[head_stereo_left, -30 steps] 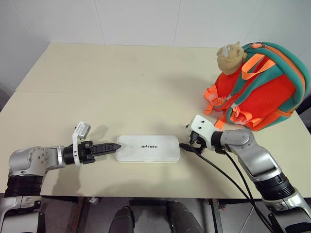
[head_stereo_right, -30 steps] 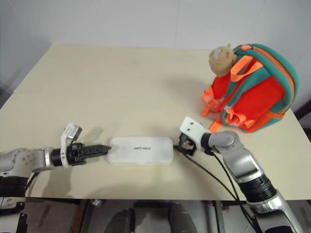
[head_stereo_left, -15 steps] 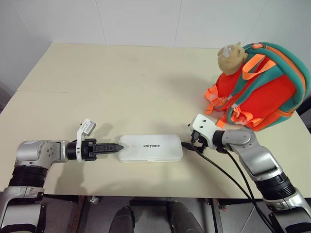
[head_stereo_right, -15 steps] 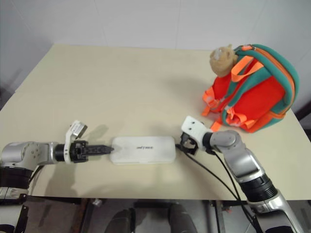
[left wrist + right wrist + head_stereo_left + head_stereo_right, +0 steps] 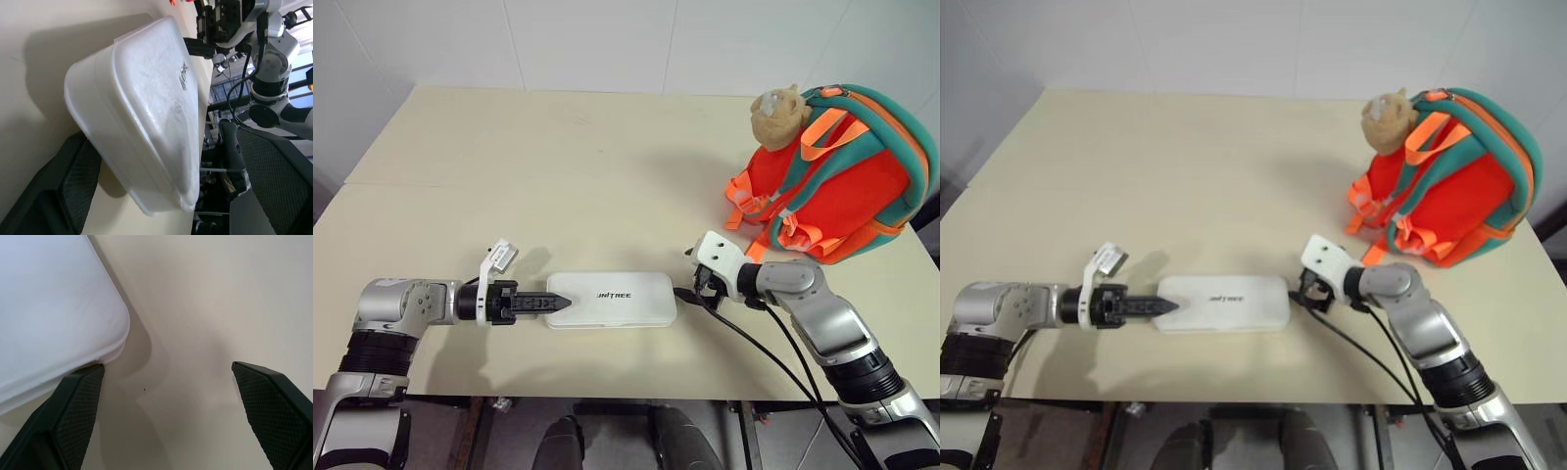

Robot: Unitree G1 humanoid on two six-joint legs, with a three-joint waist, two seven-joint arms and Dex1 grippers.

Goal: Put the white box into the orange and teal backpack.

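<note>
Your left gripper (image 5: pixel 553 303) is advancing onto the box (image 5: pixel 612 299) end, jaws wide, straddling it. Right gripper (image 5: pixel 688 290) is waiting open at the opposite end, empty. Backpack (image 5: pixel 837 176) is sitting well beyond. Next: close both, lift.

Head stereo pair overhead, wrist cameras close, sharing white box (image 5: pixel 612 299)

White box (image 5: pixel 612 299): flat, rounded corners, dark lettering on top; lay level near the table's front edge, long side across.
Backpack (image 5: pixel 842 181): orange with teal trim, tan plush head at top; stood upright at the far right, well apart from the box.
</note>
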